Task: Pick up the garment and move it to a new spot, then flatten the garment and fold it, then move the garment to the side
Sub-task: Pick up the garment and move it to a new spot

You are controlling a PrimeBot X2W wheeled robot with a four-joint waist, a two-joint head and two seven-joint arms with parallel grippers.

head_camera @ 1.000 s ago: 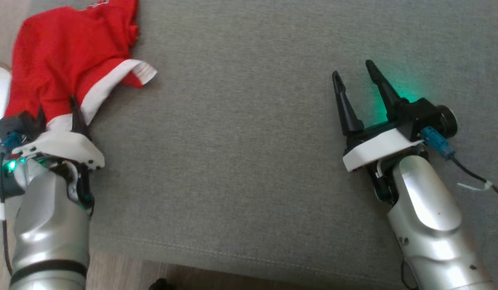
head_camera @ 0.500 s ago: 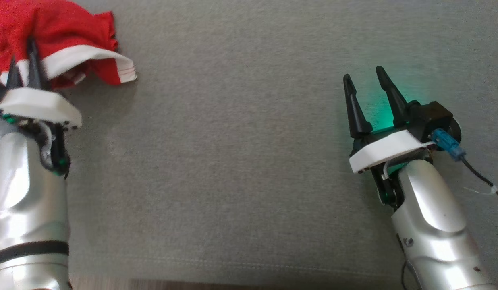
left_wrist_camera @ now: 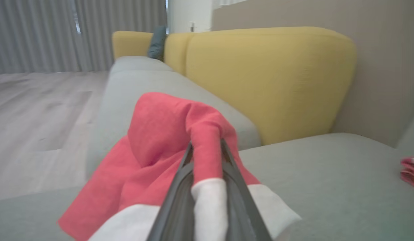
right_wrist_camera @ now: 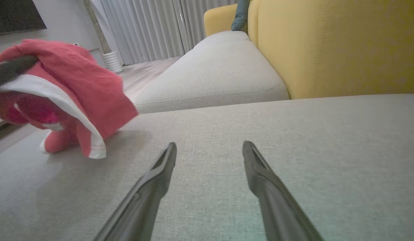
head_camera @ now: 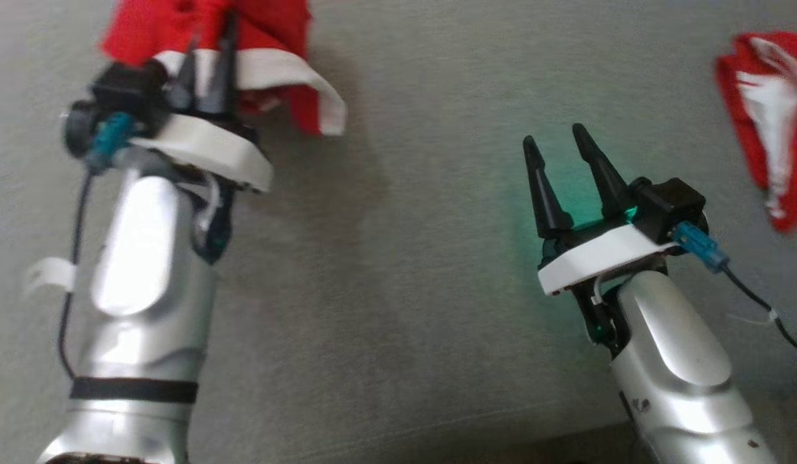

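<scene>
Red garment (head_camera: 269, 26) clamped in left gripper (head_camera: 211, 32), far left; we see right gripper (head_camera: 553, 134) spread empty above sofa (head_camera: 405, 290).

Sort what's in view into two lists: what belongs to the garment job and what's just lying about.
Job: red garment, pinched in the left gripper; right gripper, open; grey sofa seat.
Lying about: second red cloth at the right; yellow back cushions; dark cushion further off.
</scene>
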